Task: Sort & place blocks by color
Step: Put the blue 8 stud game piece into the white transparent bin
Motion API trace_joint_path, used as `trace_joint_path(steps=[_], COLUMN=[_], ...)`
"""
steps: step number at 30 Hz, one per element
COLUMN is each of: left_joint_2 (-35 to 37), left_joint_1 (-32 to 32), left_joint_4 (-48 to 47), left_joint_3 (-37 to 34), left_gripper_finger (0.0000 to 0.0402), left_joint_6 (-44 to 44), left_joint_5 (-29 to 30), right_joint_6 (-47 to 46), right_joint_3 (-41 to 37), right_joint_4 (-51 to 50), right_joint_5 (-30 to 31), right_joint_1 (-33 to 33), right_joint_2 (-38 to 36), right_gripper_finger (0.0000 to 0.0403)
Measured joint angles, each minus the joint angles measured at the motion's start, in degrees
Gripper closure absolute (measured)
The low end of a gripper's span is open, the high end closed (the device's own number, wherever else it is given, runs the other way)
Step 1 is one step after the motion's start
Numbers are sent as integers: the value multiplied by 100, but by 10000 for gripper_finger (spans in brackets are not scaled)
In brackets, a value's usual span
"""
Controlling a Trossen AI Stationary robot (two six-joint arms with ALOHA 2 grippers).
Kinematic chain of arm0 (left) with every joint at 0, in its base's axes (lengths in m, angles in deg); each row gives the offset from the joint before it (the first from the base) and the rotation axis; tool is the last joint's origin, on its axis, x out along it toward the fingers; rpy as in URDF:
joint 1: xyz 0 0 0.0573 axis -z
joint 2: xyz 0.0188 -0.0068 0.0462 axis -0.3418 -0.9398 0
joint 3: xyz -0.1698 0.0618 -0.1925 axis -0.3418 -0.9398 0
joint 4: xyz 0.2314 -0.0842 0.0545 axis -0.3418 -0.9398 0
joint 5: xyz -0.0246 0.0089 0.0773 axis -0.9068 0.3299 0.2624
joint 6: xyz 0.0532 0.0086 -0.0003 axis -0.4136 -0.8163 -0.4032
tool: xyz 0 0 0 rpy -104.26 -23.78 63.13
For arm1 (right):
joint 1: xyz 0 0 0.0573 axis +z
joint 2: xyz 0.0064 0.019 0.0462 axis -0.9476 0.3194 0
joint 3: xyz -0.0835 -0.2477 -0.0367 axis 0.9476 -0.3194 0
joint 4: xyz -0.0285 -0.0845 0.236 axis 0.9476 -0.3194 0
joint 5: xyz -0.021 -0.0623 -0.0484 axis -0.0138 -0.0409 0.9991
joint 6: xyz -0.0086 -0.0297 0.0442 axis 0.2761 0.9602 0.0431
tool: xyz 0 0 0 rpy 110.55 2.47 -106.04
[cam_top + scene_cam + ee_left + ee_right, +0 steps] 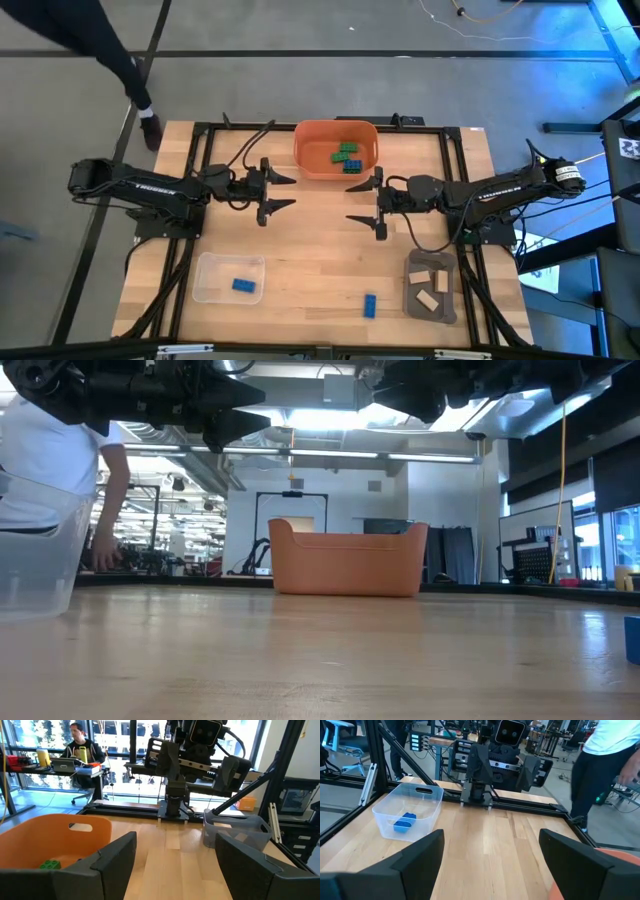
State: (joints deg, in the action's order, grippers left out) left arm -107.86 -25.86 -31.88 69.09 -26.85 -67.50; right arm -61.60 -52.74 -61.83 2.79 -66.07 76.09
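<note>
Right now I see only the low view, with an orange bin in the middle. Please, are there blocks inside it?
Observer: Yes. The high view shows green blocks and one blue block inside the orange bin.
Operator: And the clear tray at my left side?
Observer: The clear tray holds a single blue block.
Operator: Are the fingers open?
Observer: Yes, both. The left gripper and the right gripper face each other over the table's middle, in front of the bin, holding nothing.
</note>
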Motion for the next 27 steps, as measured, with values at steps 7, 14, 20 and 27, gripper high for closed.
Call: trace_joint_path(steps=[7,14,20,27], left_joint_2=[0,0,0,-1], left_joint_1=[0,0,0,0], left_joint_4=[3,4,4,4], left_joint_3=[0,0,0,0], left_gripper_finger=[140,140,140,140], left_joint_6=[12,20,22,24], left_joint_5=[0,0,0,0], right_joint_6=[-18,-17,-17,-17], right_joint_3=[0,0,0,0], right_joint_4=[-89,-99,-98,-98], right_joint_5=[0,0,0,0], right_joint_1=[0,0,0,0], right_joint_2=[0,0,0,0], right_gripper_finger=[75,75,75,75])
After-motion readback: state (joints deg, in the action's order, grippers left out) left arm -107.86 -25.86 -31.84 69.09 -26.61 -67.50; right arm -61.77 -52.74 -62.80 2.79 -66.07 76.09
